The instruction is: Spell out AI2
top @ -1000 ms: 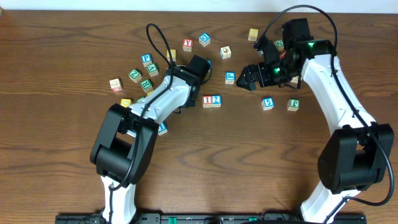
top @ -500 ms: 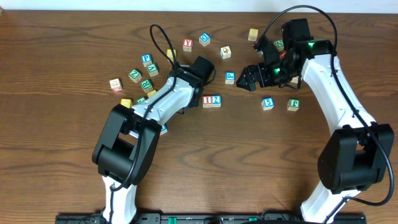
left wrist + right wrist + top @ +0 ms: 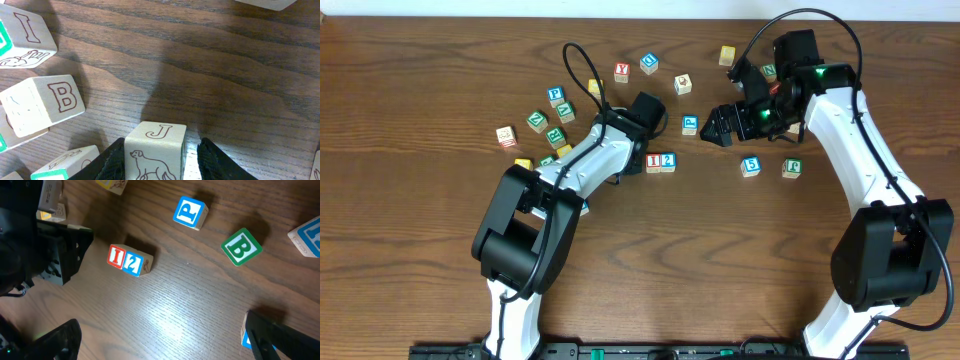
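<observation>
Overhead, my left arm [image 3: 585,155] reaches up beside the I cube [image 3: 653,161], which touches the 2 cube [image 3: 667,160]; their row runs left to right. My elbow has swung slightly right, and the pair is unmoved. At the left wrist, my left claw [image 3: 161,147] stands parted astride a J cube [image 3: 155,150]. At the right wrist, my right claw [image 3: 162,322] gapes wide below the pair.

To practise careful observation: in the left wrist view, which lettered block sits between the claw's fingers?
The J block with the dog drawing, inside the left claw; the B block and I block lie outside, further left.
</observation>
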Robot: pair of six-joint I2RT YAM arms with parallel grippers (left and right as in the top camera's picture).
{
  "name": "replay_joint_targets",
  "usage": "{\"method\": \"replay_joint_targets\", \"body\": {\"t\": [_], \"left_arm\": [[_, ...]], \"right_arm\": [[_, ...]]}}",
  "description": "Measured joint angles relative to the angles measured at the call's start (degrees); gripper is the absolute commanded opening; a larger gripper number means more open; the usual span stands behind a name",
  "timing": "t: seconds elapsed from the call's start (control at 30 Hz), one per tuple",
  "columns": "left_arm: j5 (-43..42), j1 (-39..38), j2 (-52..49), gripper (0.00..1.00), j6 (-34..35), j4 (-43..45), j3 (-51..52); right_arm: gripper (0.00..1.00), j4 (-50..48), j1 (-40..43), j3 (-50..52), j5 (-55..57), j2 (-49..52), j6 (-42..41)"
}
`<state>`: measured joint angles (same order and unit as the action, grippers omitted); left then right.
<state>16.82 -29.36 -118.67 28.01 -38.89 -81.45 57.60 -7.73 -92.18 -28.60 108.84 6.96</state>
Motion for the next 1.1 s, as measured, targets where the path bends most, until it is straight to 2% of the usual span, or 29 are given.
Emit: {"method": "replay_joint_targets", "body": {"t": [0.3, 0.73, 0.9, 0.93, 1.1], "left_arm": [[-2.73, 1.31, 0.04, 0.45, 0.48, -0.28, 0.00], [-27.43, 14.62, 2.54, 0.44, -1.95, 0.96, 0.00], [-34.18, 16.57, 2.54, 0.44, -2.78, 1.03, 0.66], [-34.99, 16.68, 2.54, 0.40, -2.89, 1.07, 0.96], [-37.75, 16.68, 2.54, 0.38, -4.66, 1.27, 1.86]], "right_arm": [[0.99, 0.00, 0.00, 0.00, 0.00, 0.00, 0.48], [0.99, 0.22, 0.00, 0.00, 0.02, 0.00, 1.05], [0.99, 0.31, 0.00, 0.00, 0.15, 0.00, 1.05], [0.99, 0.31, 0.00, 0.00, 0.13, 0.00, 1.05], [0.99, 0.33, 0.00, 0.00, 0.15, 0.00, 1.05]]}}
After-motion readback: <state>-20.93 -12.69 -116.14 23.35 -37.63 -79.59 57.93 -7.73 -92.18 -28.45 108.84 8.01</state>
